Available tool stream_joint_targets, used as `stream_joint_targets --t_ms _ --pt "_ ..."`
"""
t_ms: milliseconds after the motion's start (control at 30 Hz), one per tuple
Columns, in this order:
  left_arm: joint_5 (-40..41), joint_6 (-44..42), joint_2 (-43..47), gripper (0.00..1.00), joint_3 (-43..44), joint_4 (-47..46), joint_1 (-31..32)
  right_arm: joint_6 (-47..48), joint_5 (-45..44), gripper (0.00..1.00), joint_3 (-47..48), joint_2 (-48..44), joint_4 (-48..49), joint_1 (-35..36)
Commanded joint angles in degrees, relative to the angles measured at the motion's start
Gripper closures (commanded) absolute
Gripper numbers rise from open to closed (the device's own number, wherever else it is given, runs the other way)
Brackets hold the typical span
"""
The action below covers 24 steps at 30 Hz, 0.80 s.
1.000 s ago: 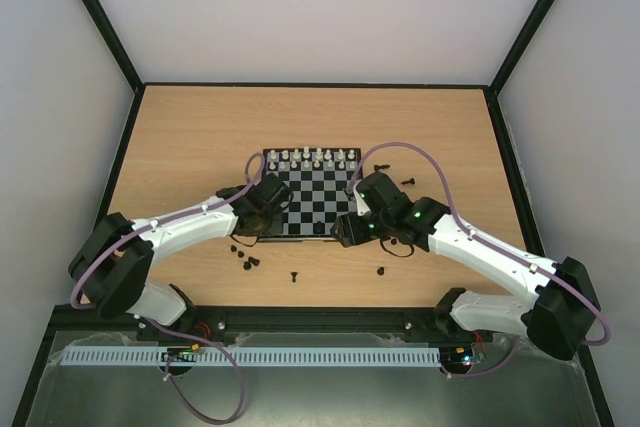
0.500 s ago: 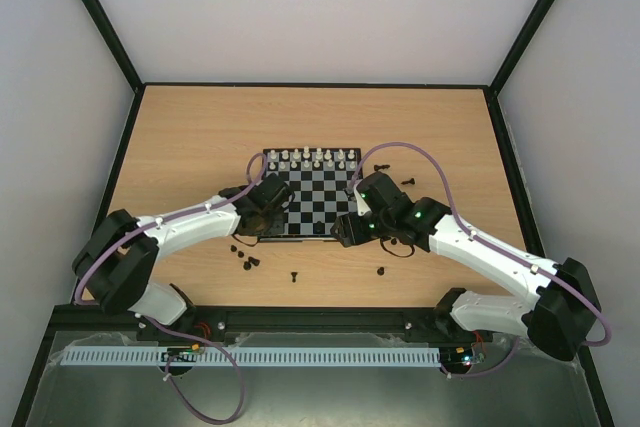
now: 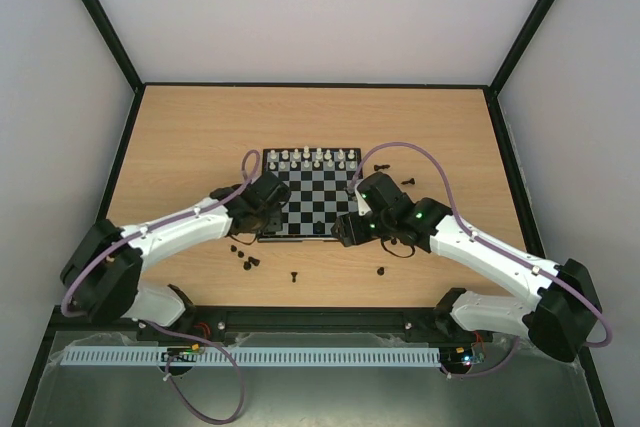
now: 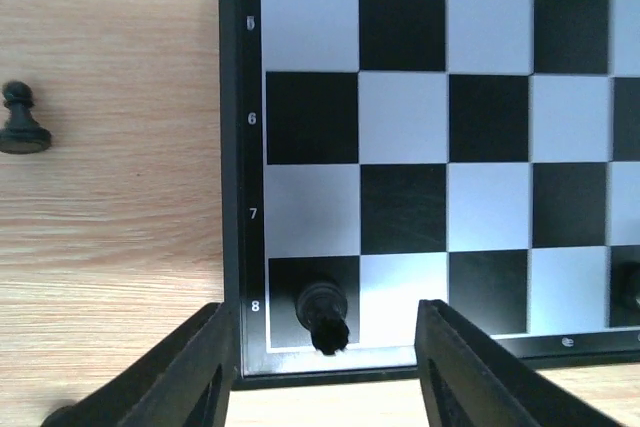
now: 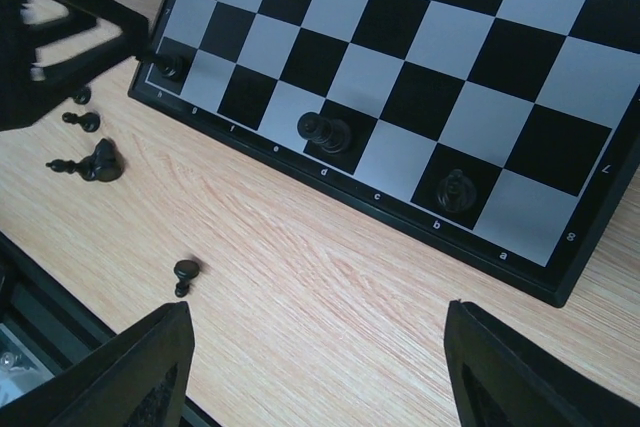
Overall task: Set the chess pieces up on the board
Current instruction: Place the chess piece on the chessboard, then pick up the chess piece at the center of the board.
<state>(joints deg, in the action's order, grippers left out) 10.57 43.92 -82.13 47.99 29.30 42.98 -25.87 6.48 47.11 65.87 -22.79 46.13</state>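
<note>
Three black chess pieces (image 5: 325, 130) stand along the lowest row of the board (image 5: 352, 193) in the right wrist frame, while a white row (image 3: 315, 157) lines its top edge in the overhead frame. One of the three, the corner piece (image 4: 322, 319), sits at the lower middle of the left wrist frame. It is upright on the square beside the printed 8, straight between the fingers (image 4: 190, 367) of the left claw (image 4: 322, 309). That claw is spread, with a clear gap on either side of the piece, so it pinches nothing. The right claw (image 5: 320, 312) is spread too and empty, over bare worktop (image 5: 260, 237) below the board's edge. We judge the left claw should lift straight away, since sideways drift would tip the piece. Below and left of the board in the overhead frame lie loose black pieces (image 3: 246, 261), nearer the left arm than the right.
</note>
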Motion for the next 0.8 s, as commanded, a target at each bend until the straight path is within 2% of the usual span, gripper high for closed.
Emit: stream_joint_targets --t_ms 0,100,267,433,633,767 --pt "2.7 -2.2 6.1 0.41 2.9 2.3 0.3 0.4 -2.0 0.29 0.1 0.3 -1.2 -0.1" --pt "3.9 -4.1 9.7 0.28 3.0 1.7 0.3 0.1 -4.3 0.23 0.7 1.2 -1.8 0.0" --pt "3.5 -6.2 13.5 0.01 2.0 -0.9 -0.3 -1.0 -9.8 0.01 2.1 4.3 -3.8 -0.2" --pt "0.9 -8.6 13.8 0.01 1.3 -4.2 -2.2 -4.0 -18.7 0.01 4.0 7.6 -7.2 -1.4" --pt "-3.6 -10.8 13.4 0.01 -0.1 -7.8 -5.2 -4.7 -15.5 0.00 1.8 7.0 -6.6 -13.9" --pt "-7.6 -10.7 13.6 0.00 -1.5 -10.4 -6.5 -4.6 -14.8 0.09 1.3 7.8 -6.5 -20.9"
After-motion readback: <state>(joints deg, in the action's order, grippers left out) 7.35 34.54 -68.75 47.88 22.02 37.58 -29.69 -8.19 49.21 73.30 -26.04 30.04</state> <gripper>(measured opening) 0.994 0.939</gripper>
